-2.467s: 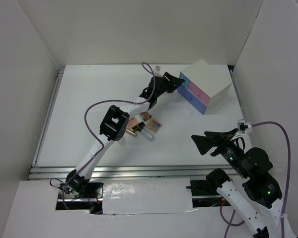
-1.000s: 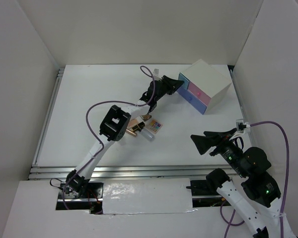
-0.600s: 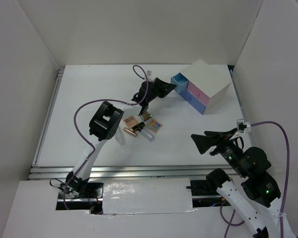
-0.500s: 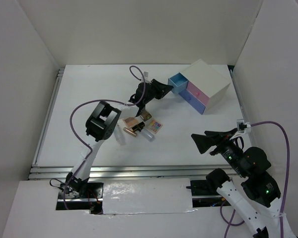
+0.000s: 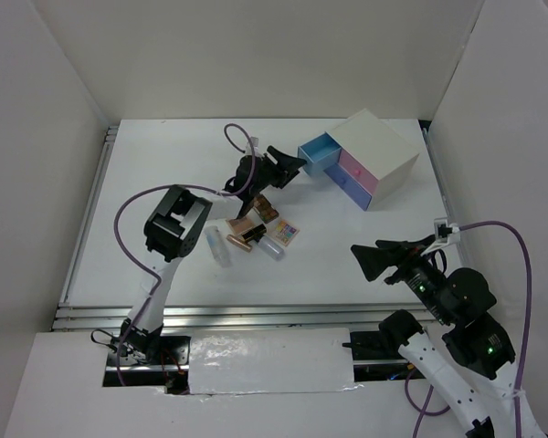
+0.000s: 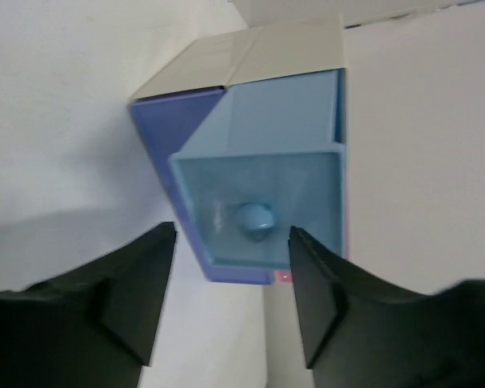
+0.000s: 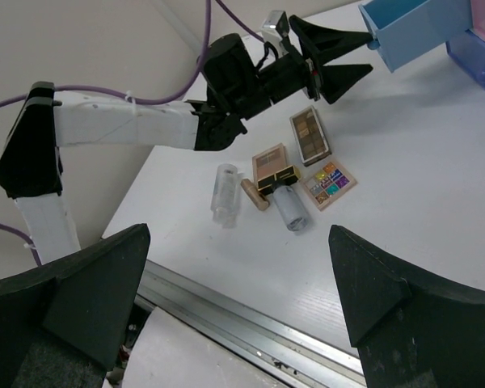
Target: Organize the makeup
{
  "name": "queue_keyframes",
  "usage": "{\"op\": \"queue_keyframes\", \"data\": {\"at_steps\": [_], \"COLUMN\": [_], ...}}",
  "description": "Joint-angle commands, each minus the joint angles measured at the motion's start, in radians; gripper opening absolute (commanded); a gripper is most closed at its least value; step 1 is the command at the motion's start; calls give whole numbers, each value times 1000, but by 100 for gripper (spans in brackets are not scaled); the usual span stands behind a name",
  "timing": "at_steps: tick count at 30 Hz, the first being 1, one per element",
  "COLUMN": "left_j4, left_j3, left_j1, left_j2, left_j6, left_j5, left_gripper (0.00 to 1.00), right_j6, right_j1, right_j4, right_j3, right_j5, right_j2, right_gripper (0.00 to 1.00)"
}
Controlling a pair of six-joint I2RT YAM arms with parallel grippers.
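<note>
Over the table, makeup [image 5: 254, 228]: clustered near the left gripper [image 5: 297, 167], on its near side, untouched; well apart from the right gripper [image 5: 361, 265].
Left wrist, left gripper: fingers spread wide, empty; knob [image 6: 255, 218] of the blue drawer [image 6: 279, 113] just beyond the fingertips.
Right wrist, right gripper: fingers wide apart, empty.
Right wrist, count: brown palette [image 7: 309, 135], peach palette [image 7: 272, 164], multicoloured palette [image 7: 330, 181]; two lipsticks [image 7: 257, 194]; two tubes [image 7: 225, 192].

You have a white drawer box [image 5: 385, 144] at the far right of the white table [image 5: 164, 173]. Its light blue drawer [image 5: 317, 155] stands pulled out, with a round knob [image 6: 255, 219] on its front. The pink drawer [image 5: 354, 166] beside it sits pushed in.
</note>
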Motion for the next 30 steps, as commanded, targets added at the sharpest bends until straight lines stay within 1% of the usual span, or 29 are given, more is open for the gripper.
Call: {"op": "queue_keyframes", "data": {"at_steps": [1, 2, 3, 4, 6, 7, 8, 9, 10, 11, 12, 13, 14, 15, 16, 17, 18, 20, 21, 22, 23, 24, 25, 26, 27, 28, 29, 30], "left_j4": [-7, -13, -22, -34, -124, -178, -247, -411, -500, -658, -736, -808, -892, -1047, -1127, -1204, -1331, -1405, -1437, -1512, -1549, -1586, -1623, -1689, -1724, -1747, -1770, -1774], "left_j3": [-57, -72, -103, -114, -135, -134, -131, -116, -108, -102, -102, -103, -105, -108, -109, -120, -132, -193, -210, -223, -247, -255, -258, -269, -272, -277, -296, -312], "left_j1": [17, 20, 22, 25, 28, 28, 28, 28, 24, 13, 8, 2, -4, -10, -12, -12, -16, -19, -25, -29, -32, -35, -35, -36, -26, -22, -21, -18], "left_j2": [-85, -115, -132, -174, -218, -267, -296, -324, -387, -424, -459, -535, -574, -608, -672, -704, -773, -849, -923, -961, -999, -1071, -1105, -1142, -1209, -1243, -1277, -1347], "left_j6": [48, 53, 68, 81, 130, 153, 204, 232, 264, 326, 350, 378, 412, 417, 420, 409, 400, 424, 432, 450, 463, 475, 502, 513, 527, 570, 597, 614], "left_j5": [-45, -49, -57, -69, -87, -119, -141, -152, -207, -294, -343, -394, -496, -543, -578, -644, -669, -699, -704, -709, -716, -736, -749, -762, -781, -802, -813, -830], "left_gripper": [76, 85, 99, 99, 99, 99, 99, 99, 99, 99, 99, 99, 99, 99, 99, 99, 99, 99, 99, 99, 99, 99, 99, 99, 99, 99, 99, 99], "right_j6": [-1, -1, -1, -1, -1, -5, -6, -5, 3, 9, 15, 28, 32, 34, 41, 37, 11, -33, -107, -138, -168, -249, -282, -300, -319, -340, -348, -365], "right_j1": [3, 3, 3, 3, 3, 3, 3, 3, 3, 0, 4, 4, 4, 8, 6, 14, 24, 52, 98, 119, 145, 194, 219, 244, 257, 276, 285, 297], "right_j4": [51, 59, 62, 68, 77, 99, 109, 119, 131, 139, 145, 160, 172, 186, 211, 223, 244, 248, 254, 251, 251, 278, 295, 306, 317, 335, 326, 318], "right_j3": [-4, -12, -16, -19, -36, -56, -65, -75, -85, -88, -90, -88, -87, -85, -75, -66, -52, 17, 46, 112, 141, 166, 206, 226, 249, 299, 335, 373], "right_j5": [6, 2, 0, -4, -12, -17, -18, -12, -7, -3, 0, 2, -3, 2, 5, 3, -4, 2, -12, -4, 3, -3, -4, 15, 29, 45, 51, 59], "right_j2": [34, 46, 52, 60, 83, 98, 110, 126, 168, 195, 227, 298, 336, 382, 478, 530, 645, 762, 820, 925, 969, 1014, 1088, 1127, 1169, 1252, 1297, 1346], "right_gripper": [100, 100, 100, 100, 100, 100, 100, 100, 100, 100, 100, 100, 100, 100, 100, 99, 98, 94, 93, 88, 86, 84, 77, 71, 67, 61, 59, 59]}}
